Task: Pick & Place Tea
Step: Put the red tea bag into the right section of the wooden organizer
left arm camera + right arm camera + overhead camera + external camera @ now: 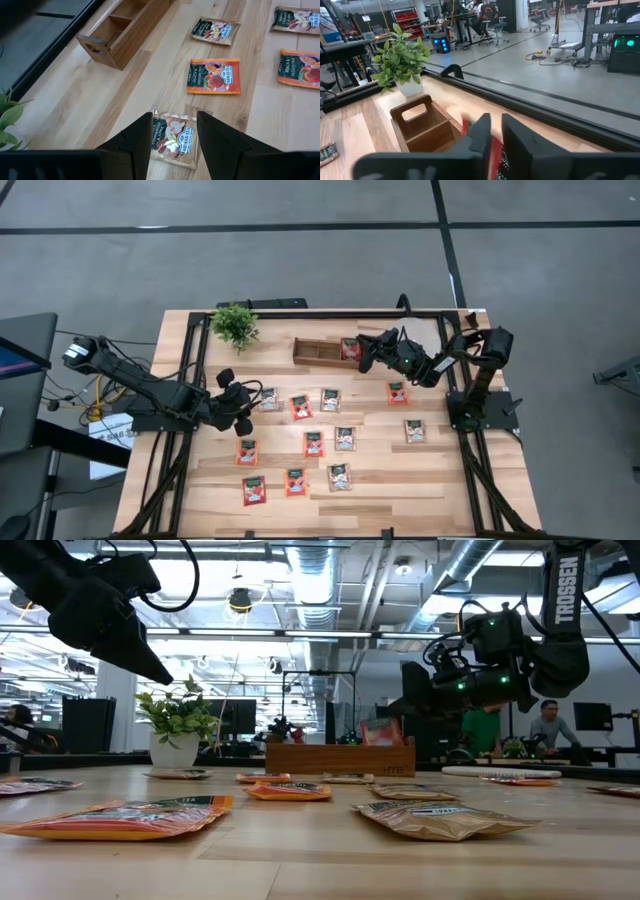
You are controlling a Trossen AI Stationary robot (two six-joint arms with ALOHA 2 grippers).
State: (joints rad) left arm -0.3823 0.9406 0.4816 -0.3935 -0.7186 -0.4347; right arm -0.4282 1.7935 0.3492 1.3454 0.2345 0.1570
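Several flat tea sachets, red-orange and pale, lie spread over the wooden table [440, 480]. At the far side stands a brown wooden tray [315, 352]. A red sachet [350, 348] stands upright in its right end compartment [380, 732]. My right gripper [496, 120] reaches level over that compartment, its fingers a narrow gap apart, the red sachet [496, 152] showing in the gap. My left gripper [175, 116] hangs open above a pale sachet [172, 137] at the table's left [268, 398], clear of it. My right gripper comes level from the table's right at the red sachet's upper part [466, 127]. Its fingers [482, 132] stand on either side of the sachet. Whether they touch it I cannot tell. The sachet stands upright in the tray's compartment.
A small potted plant [236, 325] stands at the far left, next to the tray's left end. The tray's other compartments [125, 20] show nothing in them. A black frame rail [545, 112] runs along the table's far edge. People sit in the room beyond the table.
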